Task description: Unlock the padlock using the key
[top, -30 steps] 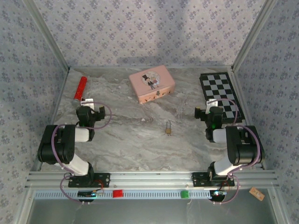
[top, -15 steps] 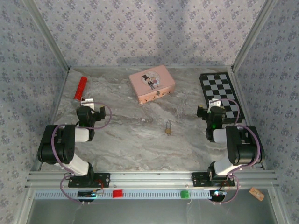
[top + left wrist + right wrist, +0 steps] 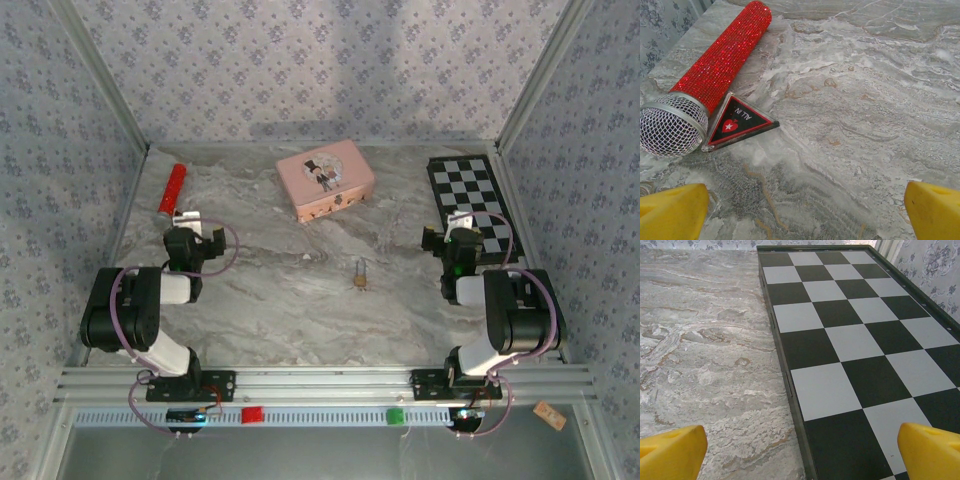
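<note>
- Since the left gripper (image 3: 187, 225) has its yellow fingers spread wide with nothing between them, it holds nothing; a low move forward could clip the red glitter-covered microphone (image 3: 720, 65) or the black-and-red triangular "ALL IN" plaque (image 3: 742, 122) leaning against its silver mesh head, as both lie just ahead of the fingers
- The pink rectangular tin box (image 3: 325, 178) sits behind the middle of the grey marble-patterned table (image 3: 280, 310), well apart from both arms; I judge it unlikely to get in the way
- The tiny brass-gold padlock with a thin grey shackle (image 3: 359, 273) lies flat near the table's centre, well to the right of the left gripper and somewhat nearer the arm bases; being so small and flat, it may skate away under closing fingers instead of being pinched; whether a key is with it is too small to tell, and a wrong guess would waste the reach
- The right gripper (image 3: 458, 225) is likewise spread and empty; the padlock lies well to its left, slightly nearer the bases
- The black-and-white chequered board with a dark raised rim (image 3: 850, 340) lies just ahead of the right fingers; a low turn could snag that rim
</note>
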